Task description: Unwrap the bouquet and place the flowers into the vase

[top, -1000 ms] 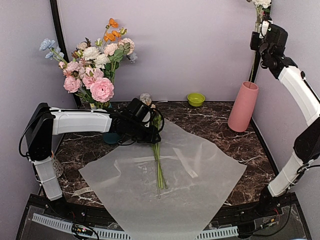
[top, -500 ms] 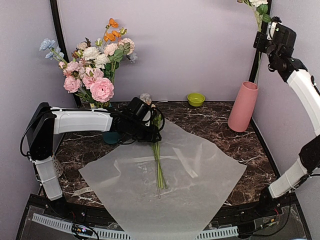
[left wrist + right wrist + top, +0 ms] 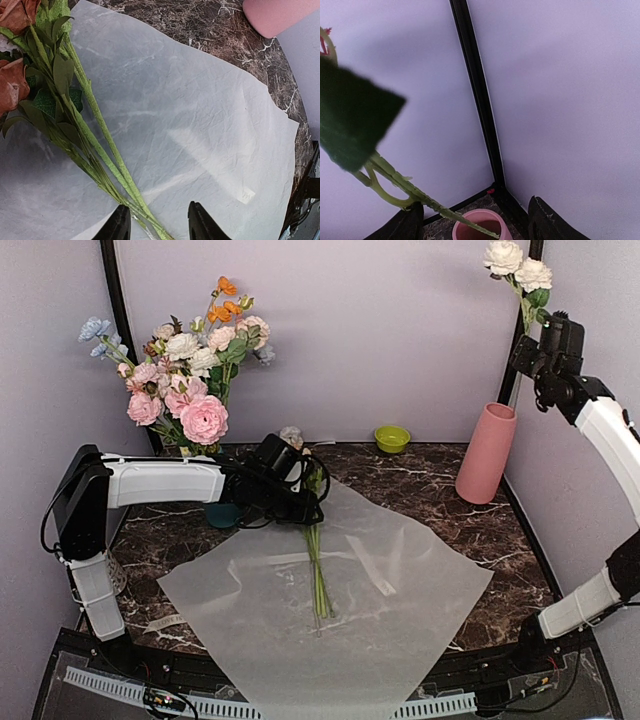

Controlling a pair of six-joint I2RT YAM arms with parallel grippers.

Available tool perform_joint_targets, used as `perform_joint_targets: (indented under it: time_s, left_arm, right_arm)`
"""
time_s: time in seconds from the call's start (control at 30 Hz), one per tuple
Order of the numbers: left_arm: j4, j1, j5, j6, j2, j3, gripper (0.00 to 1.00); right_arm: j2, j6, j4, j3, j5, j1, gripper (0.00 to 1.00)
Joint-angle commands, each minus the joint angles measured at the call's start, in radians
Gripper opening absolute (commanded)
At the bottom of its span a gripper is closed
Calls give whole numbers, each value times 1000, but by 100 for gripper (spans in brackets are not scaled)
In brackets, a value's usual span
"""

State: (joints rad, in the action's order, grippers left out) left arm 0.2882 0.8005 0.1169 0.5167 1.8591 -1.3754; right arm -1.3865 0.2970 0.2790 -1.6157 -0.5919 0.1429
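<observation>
Up high with right hand (image 3: 475, 212) spread wide around a loose stem (image 3: 420, 194), tip at vase (image 3: 505, 230) mouth. Could topple out, top-heavy, or snag on withdrawal. Half-open left hand (image 3: 157, 215) astride flowers (image 3: 102, 125) on paper (image 3: 200, 125).

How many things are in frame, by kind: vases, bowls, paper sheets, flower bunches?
Vases: 2, pink vase and teal vase
Bowls: 1, green bowl
Paper sheets: 1, paper
Flower bunches: 3, big arrangement, loose stems and raised white pair
Total: 7
</observation>
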Motion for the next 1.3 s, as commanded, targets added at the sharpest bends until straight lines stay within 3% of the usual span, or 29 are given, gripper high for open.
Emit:
perform_joint_targets:
  time_s: [0.0,0.2,0.4,0.6,0.97,1.27]
  left_arm:
    - [22,-4,13,-6,-20,-1,43]
    - [19,-4,18,4,-33,20,43]
    - [20,-4,38,12,-32,24,43]
    - [22,-4,53,14,-32,28,43]
    - [67,-4,56,20,-21,-17,50]
    - [162,-10,16,45,13,-66,45]
  right_arm:
    - [51,141,39,58,-13,-2,70]
    - [68,209,105,122,28,-1,74]
    - [61,227,189,142,139,-2,89]
    - [80,212,255,144,221,-2,94]
    - [145,120,444,116,418,-2,97]
    - [350,13,467,251,583,-2,96]
